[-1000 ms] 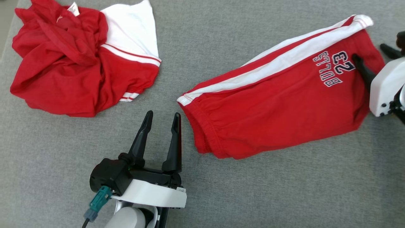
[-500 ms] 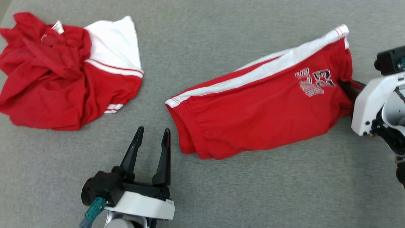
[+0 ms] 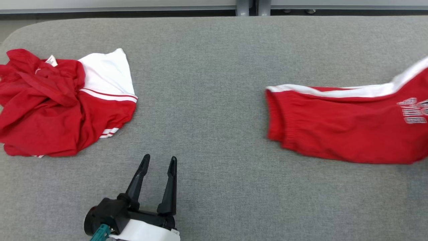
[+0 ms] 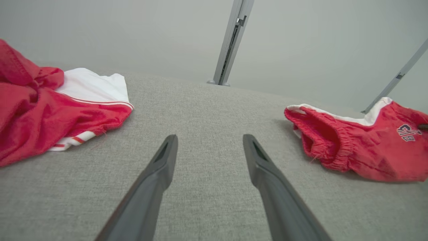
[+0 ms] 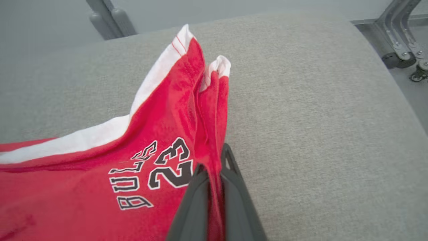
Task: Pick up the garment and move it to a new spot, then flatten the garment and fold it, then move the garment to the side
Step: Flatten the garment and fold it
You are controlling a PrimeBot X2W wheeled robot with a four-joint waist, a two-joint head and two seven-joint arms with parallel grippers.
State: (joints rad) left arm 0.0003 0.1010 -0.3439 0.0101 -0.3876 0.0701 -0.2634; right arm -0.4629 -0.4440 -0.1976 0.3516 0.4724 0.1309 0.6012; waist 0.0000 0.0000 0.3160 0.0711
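Note:
The garment is a pair of folded red shorts point(image 3: 334, 127) with a white side stripe and "BULLS 23" print. It lies on the grey padded table point(image 3: 207, 83) at the right and runs off the head view's right edge. In the right wrist view my right gripper point(image 5: 214, 160) is shut on the shorts point(image 5: 160, 127) at the leg hem beside the print, with red cloth pinched between the fingers. My left gripper point(image 3: 159, 158) stands open over bare table near the front. In the left wrist view it point(image 4: 210, 138) holds nothing, and the shorts' waistband point(image 4: 321, 140) lies off to its right.
A crumpled red and white garment point(image 3: 50, 117) lies at the table's left, also in the left wrist view point(image 4: 33, 107). Metal posts point(image 3: 249, 8) stand behind the far edge. In the right wrist view the table's rounded edge point(image 5: 384, 77) drops off to the right, beside a metal frame point(image 5: 401, 40).
My right gripper has shut on the shorts' hem and dragged them to the right, away from the crumpled garment. The head camera has tilted up. My left gripper stays open.

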